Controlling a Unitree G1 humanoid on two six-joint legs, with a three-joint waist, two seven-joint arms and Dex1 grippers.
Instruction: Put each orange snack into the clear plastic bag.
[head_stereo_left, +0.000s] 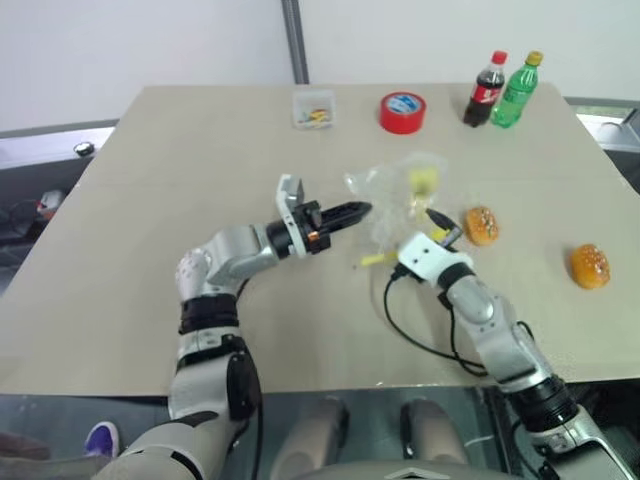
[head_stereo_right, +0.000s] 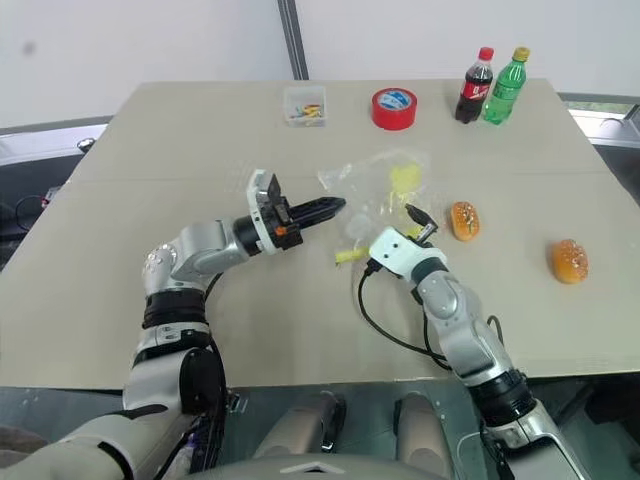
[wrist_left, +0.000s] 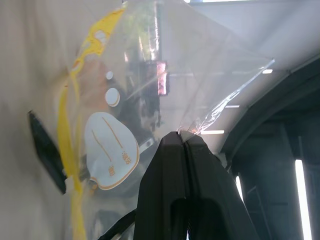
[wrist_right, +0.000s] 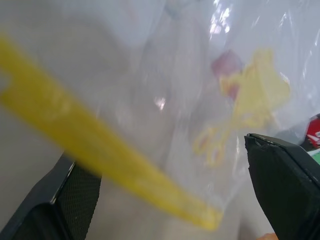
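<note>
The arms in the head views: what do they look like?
Silver-grey rounded segments with black joints. Each ends in a tool of two black tapered fingers: the left tool has a white bracket and a small orange patch behind it; the right tool has a white block, with a black cable looping from it.

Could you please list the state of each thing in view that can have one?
left gripper: shut on the clear plastic bag, holding it up.
right gripper: open, at the bag's yellow strip.
clear plastic bag: lifted at one edge, no orange snack inside.
orange snacks: both lying on the table, outside the bag.
cola bottle: upright, capped.
green bottle: upright, capped.
red tape roll: lying flat.
</note>
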